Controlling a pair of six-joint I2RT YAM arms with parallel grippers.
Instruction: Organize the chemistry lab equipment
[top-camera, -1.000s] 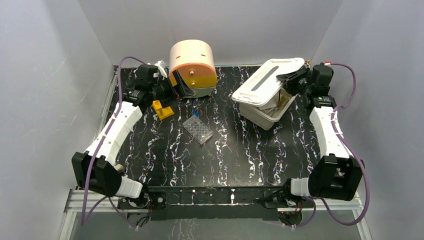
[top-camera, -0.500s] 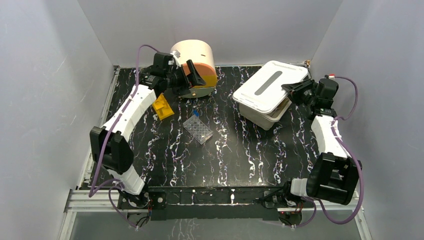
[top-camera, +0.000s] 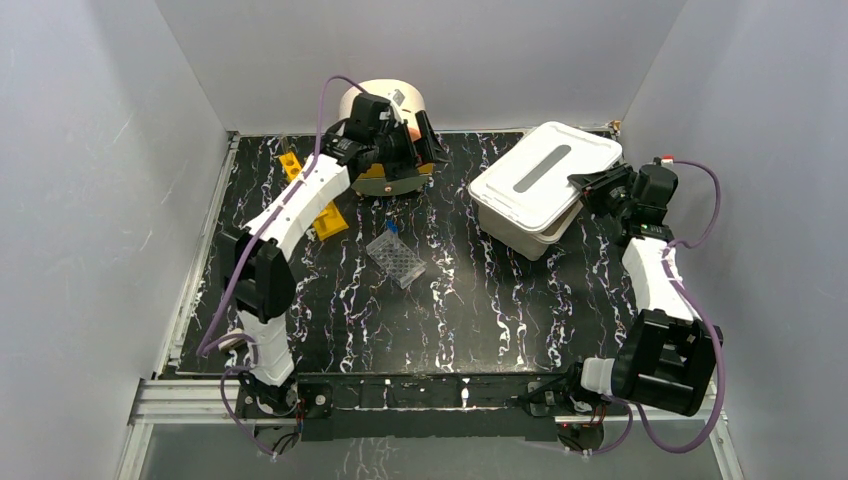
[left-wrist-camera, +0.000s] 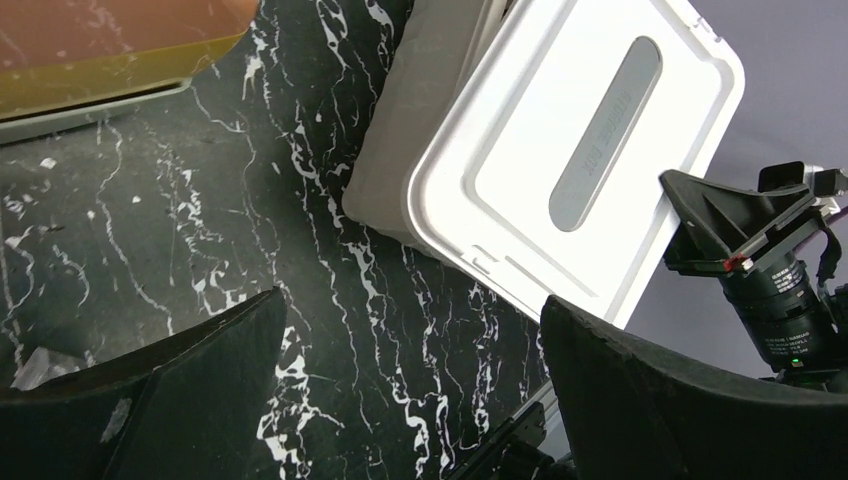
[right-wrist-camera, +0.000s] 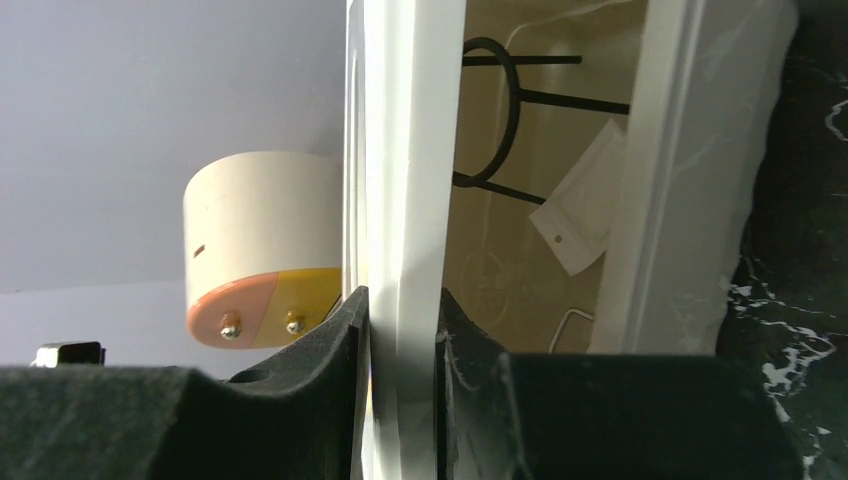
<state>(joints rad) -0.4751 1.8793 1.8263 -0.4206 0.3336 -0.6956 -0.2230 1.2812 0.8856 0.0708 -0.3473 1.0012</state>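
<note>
Two arms reach to the back of the tabletop (top-camera: 480, 310). The left pincer (left-wrist-camera: 415, 390) is spread wide and empty beside the round drawer unit (top-camera: 375, 92), much of which its arm hides from above. The right pincer (right-wrist-camera: 400, 320) pinches the edge of the grey-slotted lid (top-camera: 540, 170), lifted off the white bin (top-camera: 520, 232) on that side. Through the gap only part of the black ring stand and a white flat piece (right-wrist-camera: 578, 212) show. The clear well plate (top-camera: 396, 259) lies mid-tabletop, and the yellow rack (top-camera: 328, 222) is half under the left arm.
</note>
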